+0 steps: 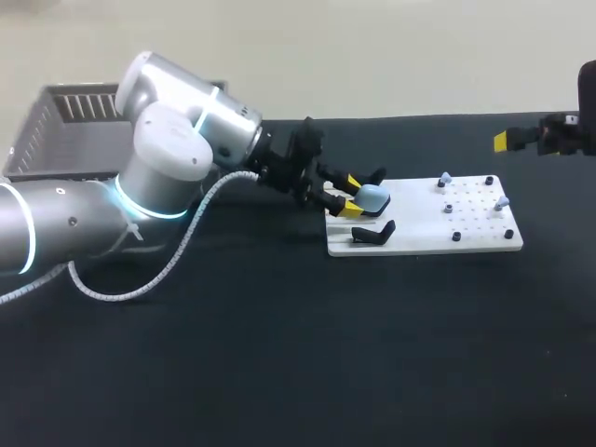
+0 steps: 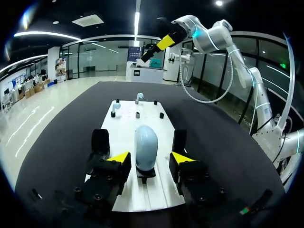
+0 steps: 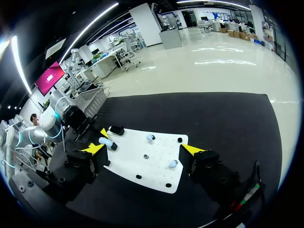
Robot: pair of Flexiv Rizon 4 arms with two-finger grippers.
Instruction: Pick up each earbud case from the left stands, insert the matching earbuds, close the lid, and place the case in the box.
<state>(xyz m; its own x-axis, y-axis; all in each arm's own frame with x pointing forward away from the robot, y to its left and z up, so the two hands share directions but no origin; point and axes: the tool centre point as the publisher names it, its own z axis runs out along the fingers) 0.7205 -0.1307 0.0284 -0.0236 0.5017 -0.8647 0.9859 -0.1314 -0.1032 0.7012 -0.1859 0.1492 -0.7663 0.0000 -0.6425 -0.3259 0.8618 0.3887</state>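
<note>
1. The left gripper (image 1: pixel 351 196) stands open astride the pale-blue rounded plastic earbud case (image 1: pixel 372 197), which is perched at the 9 o'clock end of the white rectangular board (image 1: pixel 419 244). Neither yellow tip seems to touch it.
2. A good grab likely means centring the pads on the case's flanks, closing gently, then lifting straight off its stand.
3. The right gripper (image 3: pixel 142 149) hangs wide open and empty at the board's 2 o'clock.
4. Counted: one case; two black stands (image 1: pixel 374 233), one apparently bare; two pale-blue earbuds (image 1: pixel 445 177) on the board's 3 o'clock half; one grey slatted box (image 1: pixel 56 121) at the table's 10 o'clock.
</note>
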